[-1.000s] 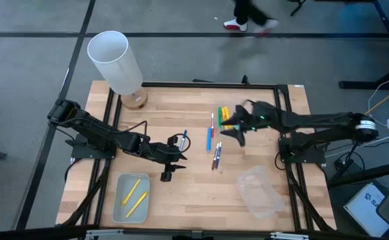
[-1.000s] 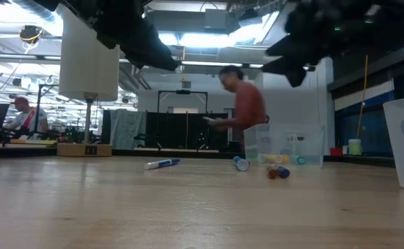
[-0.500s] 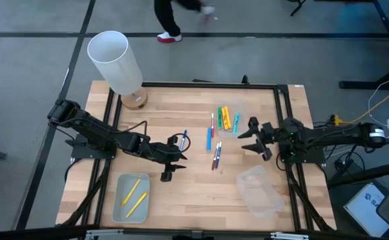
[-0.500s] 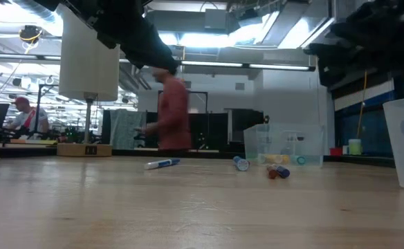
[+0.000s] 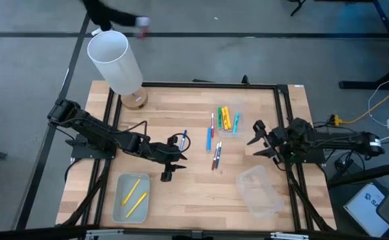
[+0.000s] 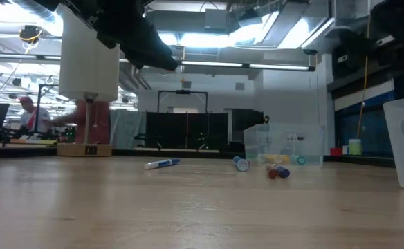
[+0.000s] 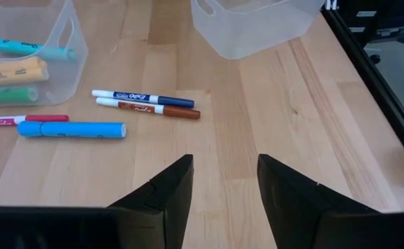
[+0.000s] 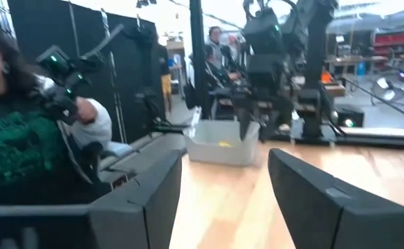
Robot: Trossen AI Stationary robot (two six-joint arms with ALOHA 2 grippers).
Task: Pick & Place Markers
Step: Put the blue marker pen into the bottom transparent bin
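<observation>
Loose markers lie flat on the wood at mid-table: a blue one (image 5: 208,139), a thin red one (image 5: 212,121), two thin ones (image 5: 216,157) and a blue-white one (image 5: 184,139). Yellow, green, orange and teal markers (image 5: 227,119) lie in a small clear tray. Two yellow markers (image 5: 134,195) lie in a tray (image 5: 118,212) by the near edge. My left gripper (image 5: 181,159) is open, left of the loose markers; its wrist view shows them ahead (image 7: 70,129) of the fingers (image 7: 224,200). My right gripper (image 5: 254,141) is open, right of the small tray.
An empty clear tray (image 5: 259,191) sits near the right near corner, also seen in the left wrist view (image 7: 257,24). A tall white cylinder (image 5: 116,62) on a wooden base stands at the far left corner. A person (image 8: 22,138) shows beyond the table in the right wrist view.
My right gripper has drawn back from over the small tray of markers toward the table's right edge, and its arm has folded in. My left arm has kept still. A person has walked from right to left behind the table.
</observation>
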